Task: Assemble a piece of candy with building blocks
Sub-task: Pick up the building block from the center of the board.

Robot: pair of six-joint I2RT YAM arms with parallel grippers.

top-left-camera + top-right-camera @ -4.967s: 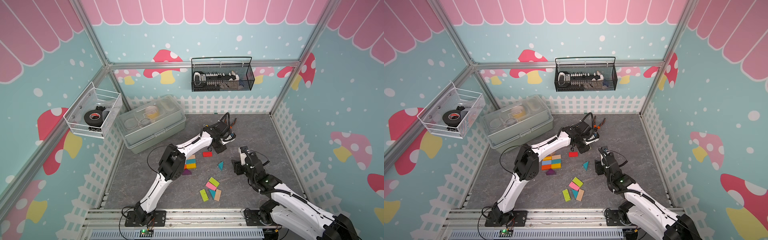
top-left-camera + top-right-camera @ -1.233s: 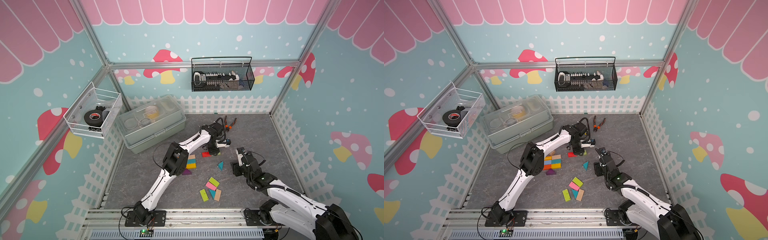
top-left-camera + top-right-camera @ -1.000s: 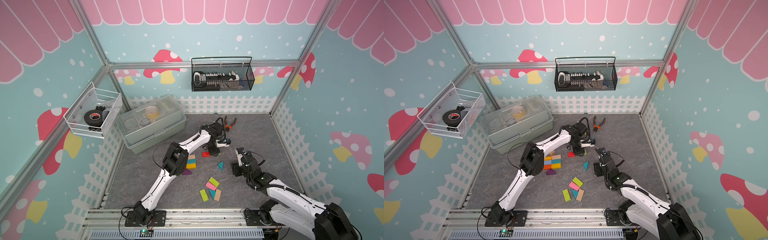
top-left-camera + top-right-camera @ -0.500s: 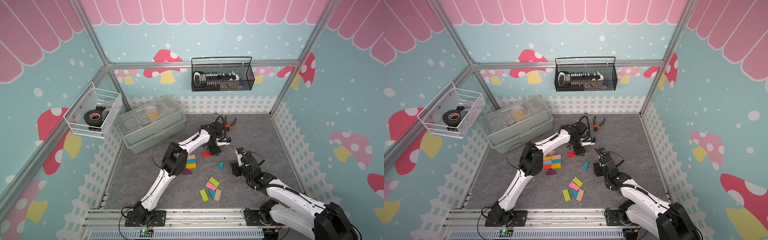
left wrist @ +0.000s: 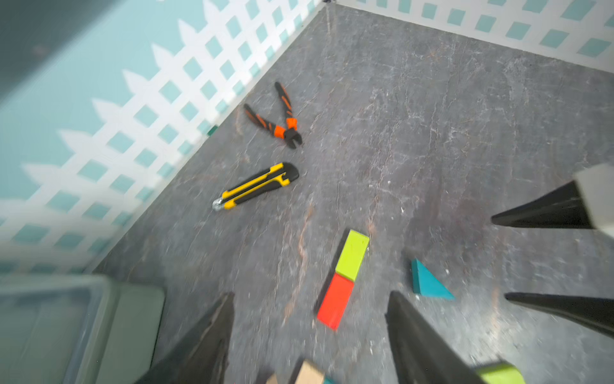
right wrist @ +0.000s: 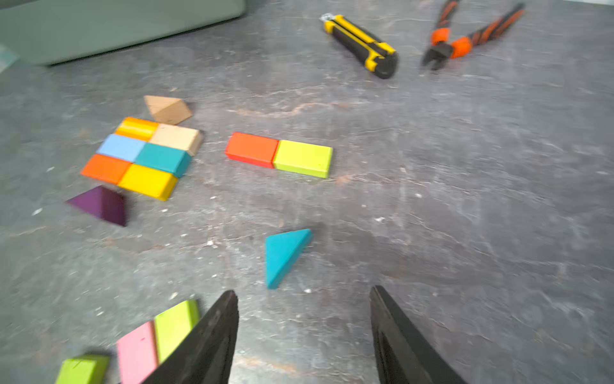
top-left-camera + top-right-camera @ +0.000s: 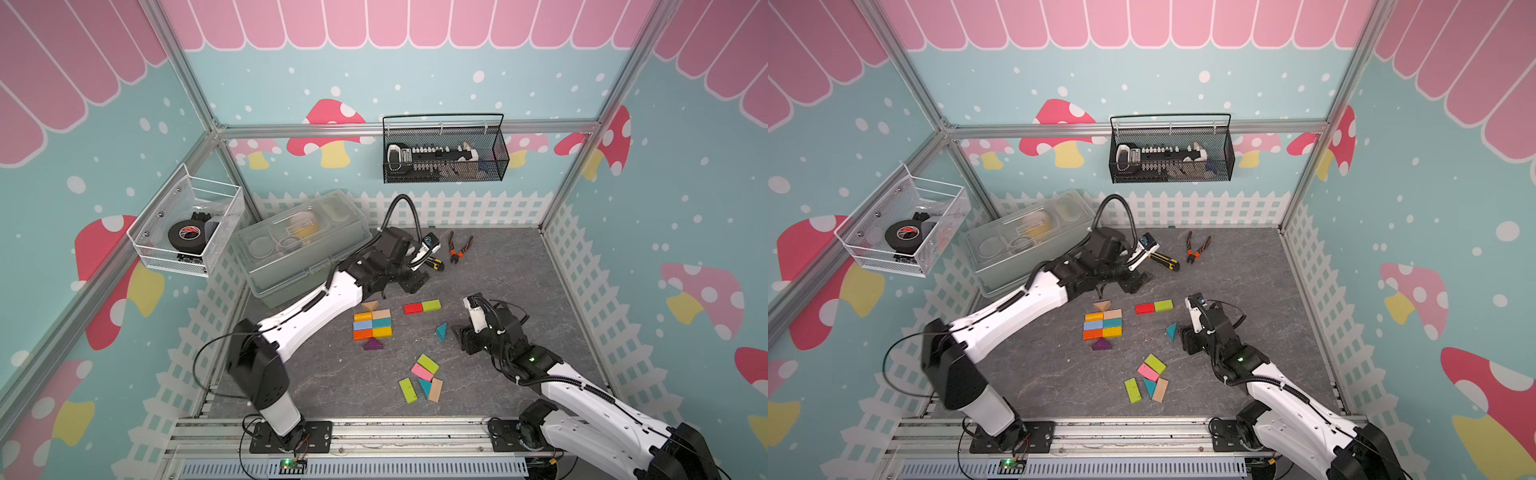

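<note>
Six building blocks form a coloured rectangle (image 7: 372, 324) with a tan wedge (image 7: 369, 306) at its far end and a purple wedge (image 7: 373, 344) at its near end. To the right of it, a red block (image 7: 412, 308) and a green block (image 7: 431, 306) lie end to end. My left gripper (image 7: 411, 282) (image 5: 310, 294) hovers open and empty just behind that pair. A teal wedge (image 7: 441, 331) (image 6: 282, 256) lies alone in front of my right gripper (image 7: 456, 333) (image 6: 303, 290). That gripper is open, empty and low over the floor.
Several loose blocks (image 7: 422, 376) lie near the front. A yellow-black utility knife (image 7: 434, 262) and orange-handled pliers (image 7: 459, 249) rest at the back. A clear plastic box (image 7: 303, 245) stands back left. A black wire basket (image 7: 444, 153) and a white tape basket (image 7: 187, 228) hang on the walls.
My left gripper has opened wider and drawn back from the green block, which now lies against the red one. My right arm has barely moved.
</note>
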